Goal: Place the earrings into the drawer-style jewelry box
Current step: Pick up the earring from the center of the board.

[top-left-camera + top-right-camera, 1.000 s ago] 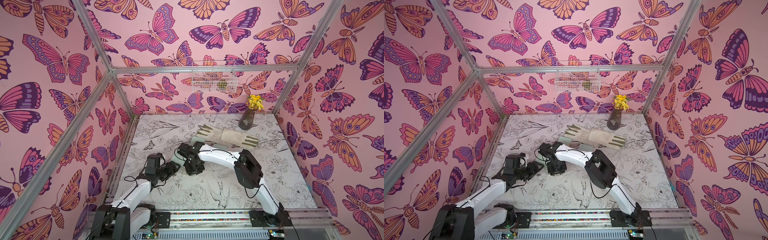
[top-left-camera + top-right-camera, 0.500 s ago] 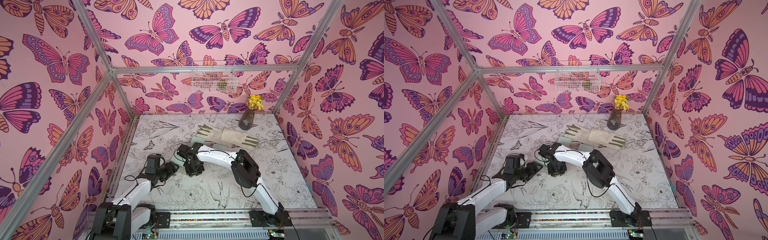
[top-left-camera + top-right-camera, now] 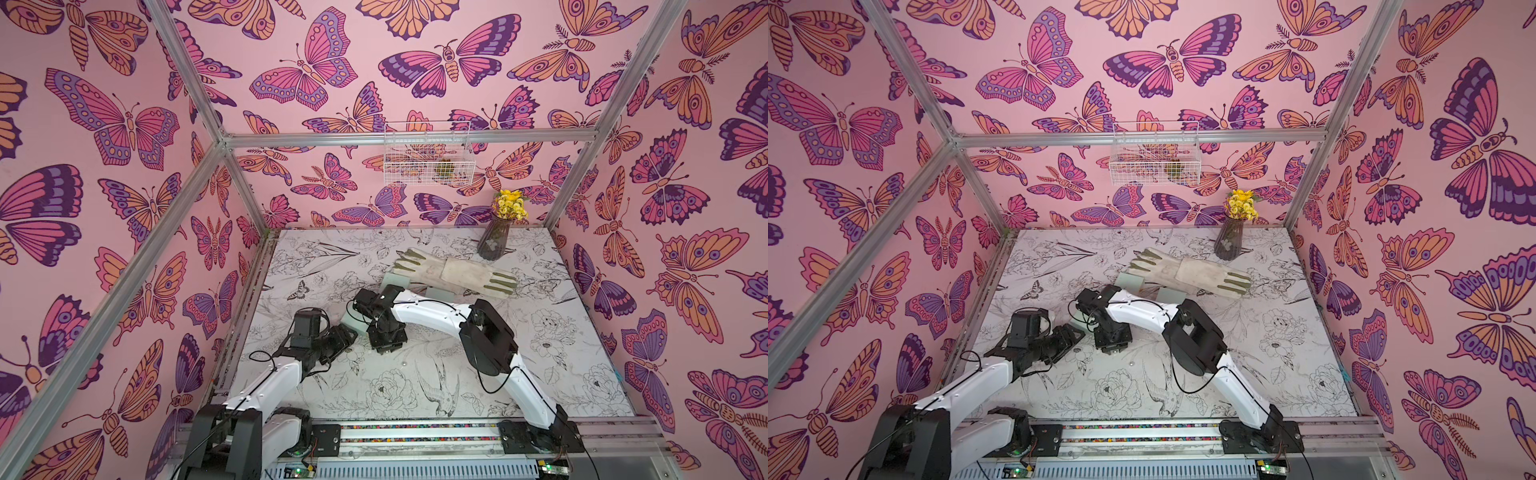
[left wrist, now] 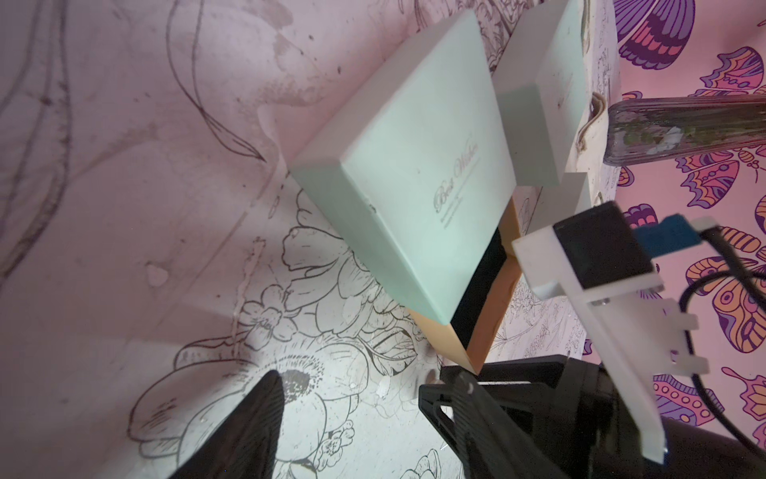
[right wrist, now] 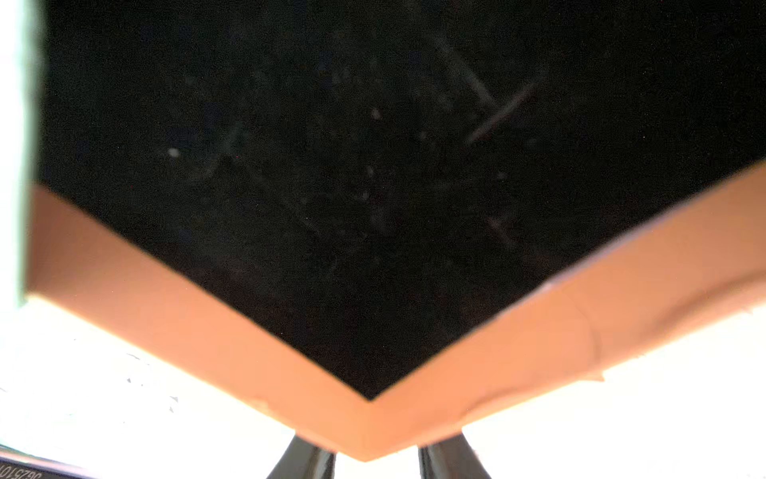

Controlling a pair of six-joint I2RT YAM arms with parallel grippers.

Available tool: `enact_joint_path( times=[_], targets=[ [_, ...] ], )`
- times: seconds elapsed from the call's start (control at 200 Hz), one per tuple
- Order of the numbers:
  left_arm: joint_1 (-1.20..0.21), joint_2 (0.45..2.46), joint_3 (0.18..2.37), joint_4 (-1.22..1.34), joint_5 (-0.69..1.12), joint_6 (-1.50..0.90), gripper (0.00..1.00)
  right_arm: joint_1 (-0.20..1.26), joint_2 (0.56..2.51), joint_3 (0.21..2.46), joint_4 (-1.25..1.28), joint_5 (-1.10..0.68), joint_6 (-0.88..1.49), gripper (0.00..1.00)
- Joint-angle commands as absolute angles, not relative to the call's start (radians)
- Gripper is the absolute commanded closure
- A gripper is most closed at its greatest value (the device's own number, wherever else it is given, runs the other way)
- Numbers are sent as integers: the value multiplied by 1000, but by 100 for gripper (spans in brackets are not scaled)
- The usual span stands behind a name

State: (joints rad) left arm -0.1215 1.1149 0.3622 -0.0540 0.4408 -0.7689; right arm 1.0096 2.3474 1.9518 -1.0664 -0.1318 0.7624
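Meanwhile, right gripper (image 5: pixel 375 460) is straddling the jewelry box's (image 4: pixel 414 174) drawer (image 4: pixel 445 342) corner, grip unclear; left gripper (image 3: pixel 348 336) is hanging half-open, empty. Apparent earrings (image 4: pixel 381 387), tiny and slippery, are lying beside the drawer, needing fingertip pinching.

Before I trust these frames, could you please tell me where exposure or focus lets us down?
Right wrist view: the table is blown out to white, the rim of the drawer is soft, its black lining nearly featureless. Left wrist view: the jewelry box is sharp enough to show its script. Both top views: evenly lit, sharp.
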Motion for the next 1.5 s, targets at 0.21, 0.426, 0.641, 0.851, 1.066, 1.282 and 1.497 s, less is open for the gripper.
enact_joint_path(
  times=[0.21,0.426,0.641,0.851,1.066,1.282,1.497],
  targets=[
    [-114,1094,383,-76,436,-774,34,1014,2397,1960,-1101,-118,777,71],
    [-114,1080,383,-75,434,-783,35,1014,2402,1955,-1102,-125,776,77],
    [-116,1069,388,-79,449,-792,34,1014,2372,1902,-1049,-161,796,86],
    [-116,1042,385,-90,431,-790,33,1014,2310,1886,-1035,-138,779,93],
    [-129,1071,455,-118,446,-748,32,1014,2121,1733,-899,-77,761,100],
    [-196,1078,513,-136,401,-724,32,998,1924,1584,-805,52,669,100],
    [-298,1119,600,-129,398,-625,30,946,1808,1474,-665,9,568,100]
  ],
)
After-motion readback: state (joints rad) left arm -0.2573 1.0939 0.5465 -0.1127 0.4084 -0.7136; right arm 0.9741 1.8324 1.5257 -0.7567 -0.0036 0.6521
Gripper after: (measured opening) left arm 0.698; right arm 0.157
